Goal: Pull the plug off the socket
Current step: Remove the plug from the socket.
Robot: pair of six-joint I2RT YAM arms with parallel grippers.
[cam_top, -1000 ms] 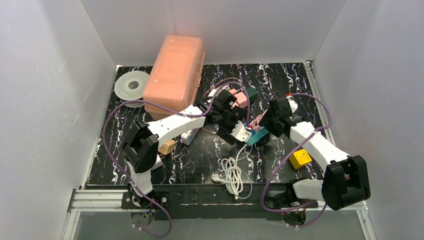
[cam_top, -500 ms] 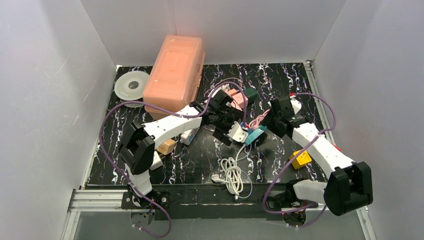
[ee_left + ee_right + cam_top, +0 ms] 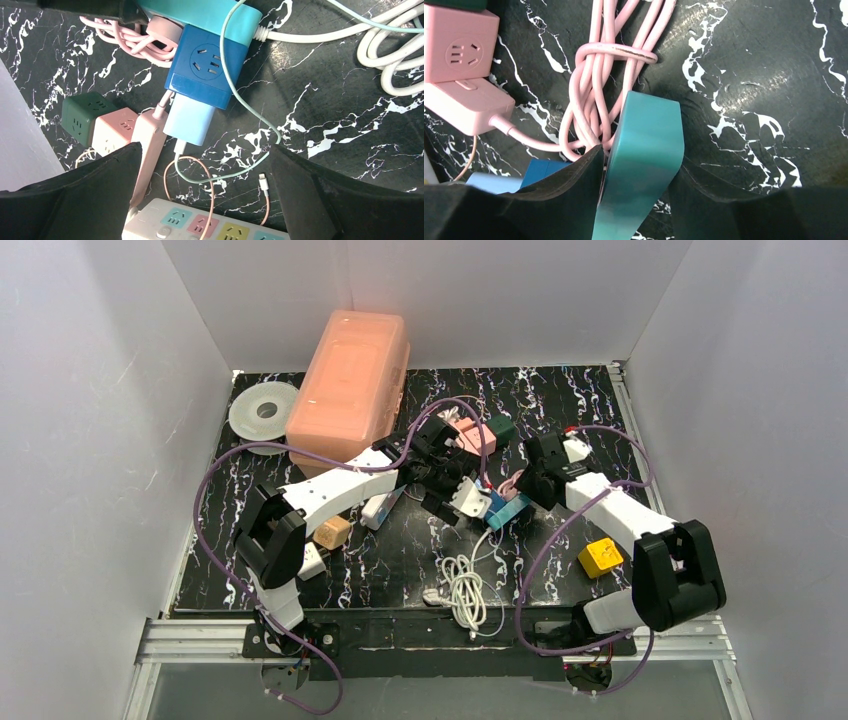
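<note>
Two pieces sit joined on the marbled black surface (image 3: 560, 400): the pale-blue plug (image 3: 189, 120) is seated in the blue socket cube (image 3: 202, 70), which butts against a teal block (image 3: 651, 130). We see the right tool (image 3: 639, 162) clamped on that teal block, a finger pressed to each side. The left tool (image 3: 205, 150) gapes wide and empty, the plug just beyond its tips. A pink cable (image 3: 599, 85) coils beside the block; a white power strip (image 3: 200, 225) lies near.

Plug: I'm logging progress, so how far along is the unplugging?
Done: right gripper clamps the teal socket block. In hand: left gripper open, poised over the light-blue plug. Remaining: grip and pull; the plug sits seated in the blue socket.
</note>
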